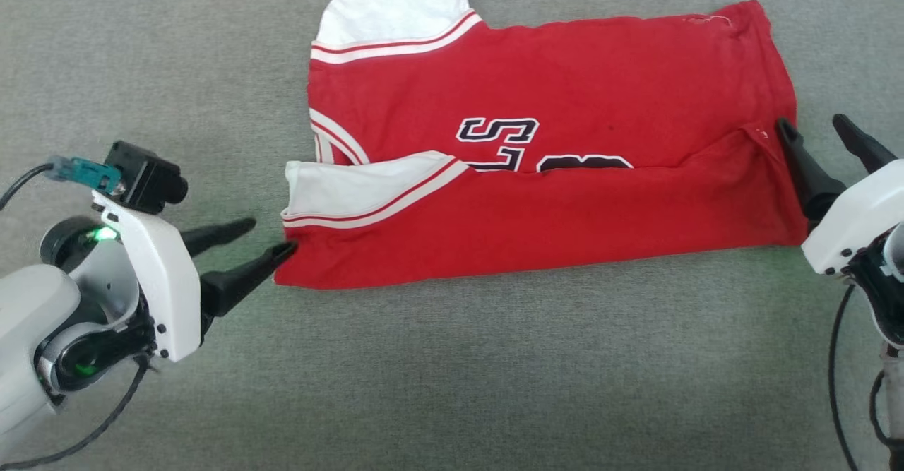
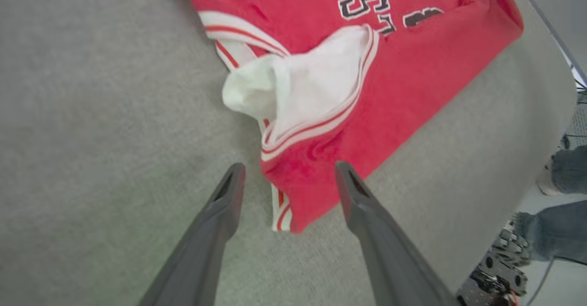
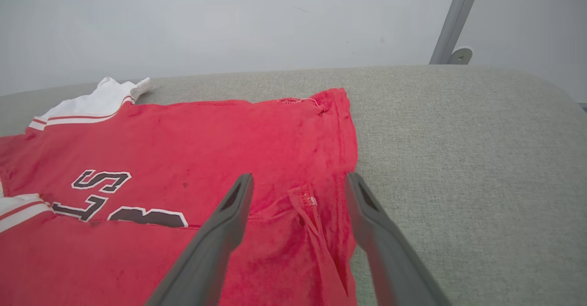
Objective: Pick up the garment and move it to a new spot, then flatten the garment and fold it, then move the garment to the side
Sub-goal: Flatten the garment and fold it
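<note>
Both hands open at the ends of the folded garment

The left hand (image 1: 270, 236) has its fingers spread and grips nothing; the near left corner of the garment (image 1: 551, 203) lies between them, and in the head view the nearer fingertip (image 1: 286, 250) looks to touch the red edge. The right hand (image 1: 810, 121) is likewise spread and empty, its fingers straddling the hem at the garment's right end. The red jersey lies flat across the middle of the grey bench (image 1: 452, 372), its near half folded up over the front so that the black-and-white lettering (image 1: 498, 132) is partly covered. Both white sleeves (image 1: 357, 185) are at the left end. A person's legs in jeans (image 2: 568, 173) stand beyond the bench edge.
</note>
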You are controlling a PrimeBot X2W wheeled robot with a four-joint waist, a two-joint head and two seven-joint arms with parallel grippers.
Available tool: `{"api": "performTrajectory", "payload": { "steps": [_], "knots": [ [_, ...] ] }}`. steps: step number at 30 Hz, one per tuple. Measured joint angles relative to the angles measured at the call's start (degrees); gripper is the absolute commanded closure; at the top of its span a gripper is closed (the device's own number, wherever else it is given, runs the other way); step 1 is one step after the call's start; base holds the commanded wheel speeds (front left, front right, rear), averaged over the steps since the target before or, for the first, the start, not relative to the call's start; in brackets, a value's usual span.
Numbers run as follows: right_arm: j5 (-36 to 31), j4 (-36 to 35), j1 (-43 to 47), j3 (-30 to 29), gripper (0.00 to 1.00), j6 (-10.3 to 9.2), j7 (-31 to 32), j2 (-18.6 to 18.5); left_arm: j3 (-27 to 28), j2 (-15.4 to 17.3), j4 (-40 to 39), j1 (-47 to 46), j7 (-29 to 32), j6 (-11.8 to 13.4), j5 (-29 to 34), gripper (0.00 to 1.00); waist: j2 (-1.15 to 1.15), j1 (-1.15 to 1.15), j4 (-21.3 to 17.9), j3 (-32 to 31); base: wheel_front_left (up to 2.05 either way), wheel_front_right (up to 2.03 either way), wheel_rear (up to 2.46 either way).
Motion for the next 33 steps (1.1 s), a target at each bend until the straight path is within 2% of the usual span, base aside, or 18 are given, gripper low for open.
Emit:
{"api": "performTrajectory", "payload": {
  "steps": [3, 6, 14, 15, 16, 18, 23, 24, 28, 33],
  "knots": [
    [0.2, -0.4, 0.1, 0.4, 0.0, -0.01, 0.0, 0.4, -0.9, -0.2, 0.8, 0.0, 3.0, 0.0, -1.2, 0.0, 0.0, 0.0, -0.6, 0.2, 0.0, 0.0, 0.0],
    [0.3, -0.4, 0.1, 1.1, 0.0, 0.0, 0.0, 0.9, -1.3, -1.8, 2.0, 0.6, 5.6, 0.0, -5.7, 0.0, 0.0, 0.0, -1.5, 0.8, 0.0, 0.0, 0.0],
    [0.3, -0.6, 0.0, 1.4, 0.0, -0.01, -0.1, 1.2, -1.4, -4.3, 6.8, 0.6, 11.6, 0.0, -12.1, 0.0, 0.0, 0.0, -3.9, 2.6, 0.0, 0.0, 0.0],
    [0.3, -0.7, -0.1, 1.6, 0.0, 0.0, 0.0, 1.2, -1.2, -4.3, 7.1, 0.5, 12.1, 0.0, -12.8, 0.14, 0.0, 0.0, -4.1, 2.8, 0.0, 0.0, 0.0],
    [0.3, -0.8, -0.1, 1.8, 0.0, 0.0, 0.2, 1.2, -1.0, -4.3, 7.3, 0.5, 12.4, 0.0, -13.1, 0.53, 0.0, 0.0, -4.3, 3.1, 0.0, 0.0, 0.0],
    [0.3, -1.1, -0.2, 1.8, 0.0, 0.0, 0.7, 1.0, -0.7, -4.4, 7.4, 0.4, 13.0, 0.0, -14.0, 1.0, 0.0, 0.0, -4.7, 3.4, 0.0, 0.0, 0.0],
    [0.4, -1.9, -0.3, 3.2, 0.0, 0.0, 5.1, -1.2, -0.2, -4.9, 6.5, 0.5, 13.1, 0.0, -14.8, 1.0, 0.0, 0.0, -5.0, 4.1, 0.0, 0.0, 0.0],
    [1.4, -2.5, -0.2, 4.6, 0.0, -0.01, 9.2, -2.8, 0.1, -4.9, 6.0, 0.6, 12.2, 0.0, -14.3, 1.0, 0.0, 0.0, -4.9, 4.3, 0.0, 0.0, 0.0],
    [1.9, -3.7, -0.2, 5.5, 0.0, 0.0, 17.2, -5.7, 0.4, -4.9, 4.5, 0.8, 10.8, 0.0, -12.9, 1.0, 0.0, 0.0, -4.4, 4.6, 0.0, 0.0, 0.0],
    [2.8, -2.7, -0.4, 5.4, 0.0, 0.0, 26.4, -6.8, 0.6, -5.8, 3.4, 0.8, 9.5, 0.0, -12.2, 1.0, 0.0, 0.0, -3.0, 5.2, 0.0, 0.0, 0.0]
  ]
}}
